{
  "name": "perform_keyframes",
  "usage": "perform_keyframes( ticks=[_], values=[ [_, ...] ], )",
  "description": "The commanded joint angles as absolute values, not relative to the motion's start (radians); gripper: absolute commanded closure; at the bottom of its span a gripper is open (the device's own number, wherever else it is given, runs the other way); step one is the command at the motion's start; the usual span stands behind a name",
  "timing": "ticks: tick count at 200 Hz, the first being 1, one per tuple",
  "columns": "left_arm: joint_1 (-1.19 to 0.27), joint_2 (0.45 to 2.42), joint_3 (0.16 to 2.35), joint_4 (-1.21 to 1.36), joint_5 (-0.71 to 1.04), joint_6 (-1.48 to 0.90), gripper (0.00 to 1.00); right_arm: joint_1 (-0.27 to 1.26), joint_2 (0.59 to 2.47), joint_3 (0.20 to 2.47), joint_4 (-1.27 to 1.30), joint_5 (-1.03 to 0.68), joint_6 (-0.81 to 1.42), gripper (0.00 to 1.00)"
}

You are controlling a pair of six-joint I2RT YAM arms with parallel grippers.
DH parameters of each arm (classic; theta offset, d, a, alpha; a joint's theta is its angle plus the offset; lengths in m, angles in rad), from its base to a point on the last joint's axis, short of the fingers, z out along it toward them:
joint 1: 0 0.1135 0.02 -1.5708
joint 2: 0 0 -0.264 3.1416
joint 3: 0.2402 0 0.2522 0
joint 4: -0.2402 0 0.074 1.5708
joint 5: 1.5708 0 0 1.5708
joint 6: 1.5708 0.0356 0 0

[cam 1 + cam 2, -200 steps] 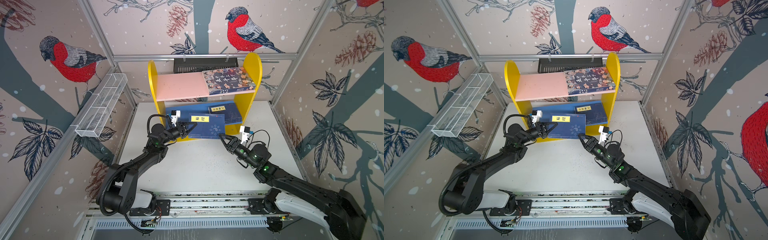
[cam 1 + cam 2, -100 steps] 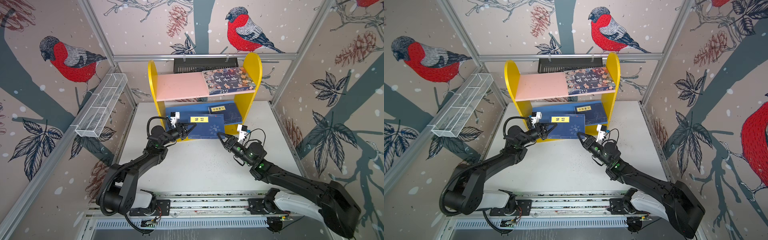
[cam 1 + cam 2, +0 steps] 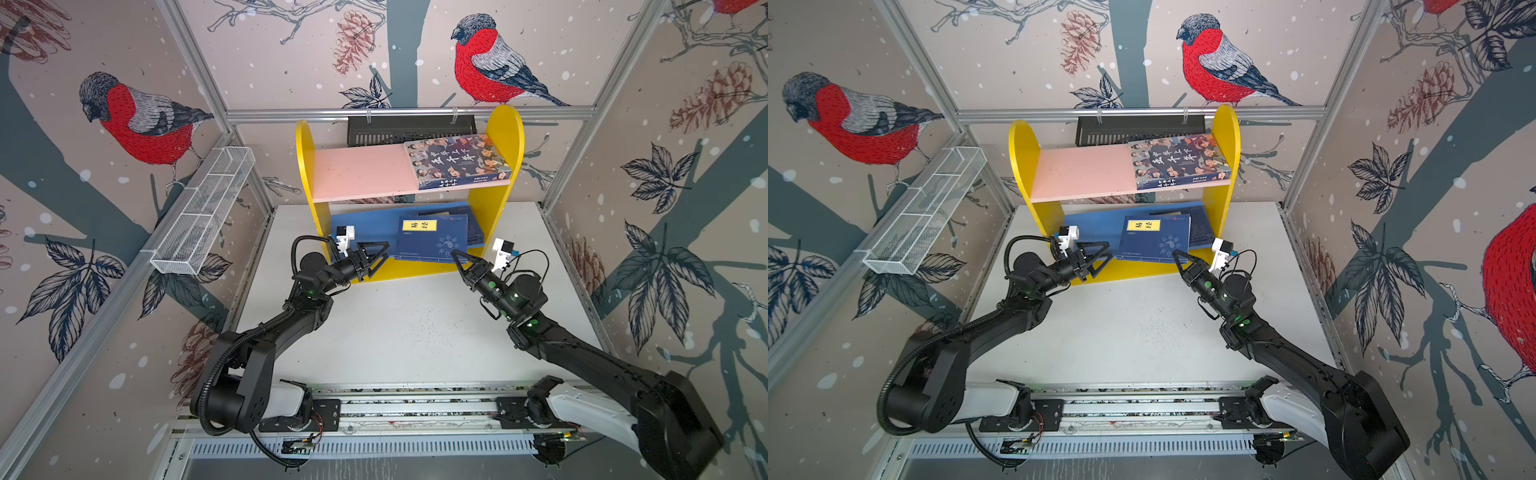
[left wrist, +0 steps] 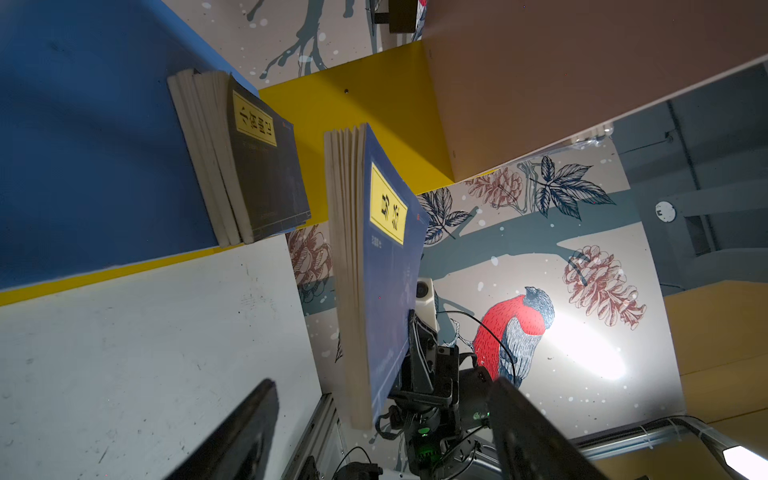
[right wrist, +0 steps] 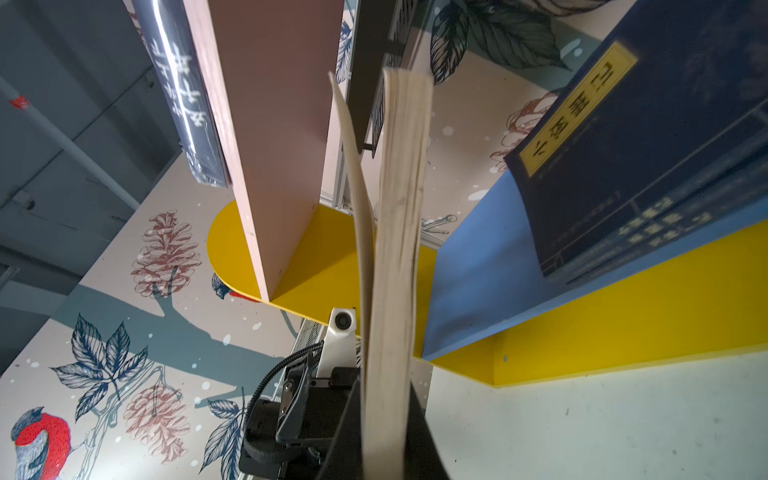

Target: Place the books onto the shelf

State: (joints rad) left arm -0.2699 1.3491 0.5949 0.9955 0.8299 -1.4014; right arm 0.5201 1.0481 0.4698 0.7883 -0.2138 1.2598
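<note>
Against the left wall hangs a white wire basket (image 3: pixel 203 216). The left arm (image 3: pixel 270 332) rises from the front rail, its elbow low over the tabletop (image 3: pixel 395 332), and its forearm slants up towards the front left corner of the shelf (image 3: pixel 305 166). Its wrist is turned so that the left fingers (image 3: pixel 374 246) point rightwards along the shelf's front edge. They stand spread wide with nothing between them, their tips just beside the left edge of a navy book (image 3: pixel 432 241). In the left wrist view the two dark fingers (image 4: pixel 245 428) flank that book's page edge without touching it.

The navy book, with its yellow label, is tilted over the front of the blue lower board (image 3: pixel 365 224). Behind it, by the right side panel, a stack of navy books (image 3: pixel 473 235) lies flat on that board. The colourful book (image 3: pixel 455 162) lies flat on the right end of the pink upper board (image 3: pixel 361 170). A black slotted tray (image 3: pixel 409 129) hangs behind the shelf.

The right arm (image 3: pixel 582 357) stretches from the rail's right end, long and low, its wrist angled up and leftwards. The right fingers (image 3: pixel 462 259) are clenched on the navy book's near right corner. In the right wrist view its page edge (image 5: pixel 395 291) runs straight out from between them.
</note>
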Motion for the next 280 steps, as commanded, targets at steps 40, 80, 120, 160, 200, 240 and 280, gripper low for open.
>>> perform_keyframes(
  ticks=[40,80,120,160,200,240,280],
  values=[
    [-0.261,1.328,0.59,0.97,0.84,-1.333,0.21,0.281,1.117,0.541,0.766,-0.502,1.267,0.98],
    [-0.262,1.338,0.592,0.963,0.841,-1.324,0.22,0.211,1.296,0.634,0.774,-0.685,1.266,0.99],
    [-0.262,1.339,0.592,0.958,0.841,-1.318,0.22,0.185,1.365,0.632,0.811,-0.673,1.279,0.99],
    [-0.262,1.342,0.592,0.954,0.839,-1.316,0.22,0.167,1.367,0.616,0.812,-0.639,1.279,0.99],
    [-0.262,1.341,0.588,0.959,0.841,-1.313,0.22,0.128,1.379,0.594,0.814,-0.621,1.283,0.98],
    [-0.261,1.336,0.584,0.959,0.84,-1.315,0.22,0.115,1.424,0.624,0.828,-0.651,1.283,0.98],
    [-0.262,1.33,0.581,0.957,0.84,-1.314,0.22,0.097,1.454,0.64,0.832,-0.658,1.278,0.96]
  ],
)
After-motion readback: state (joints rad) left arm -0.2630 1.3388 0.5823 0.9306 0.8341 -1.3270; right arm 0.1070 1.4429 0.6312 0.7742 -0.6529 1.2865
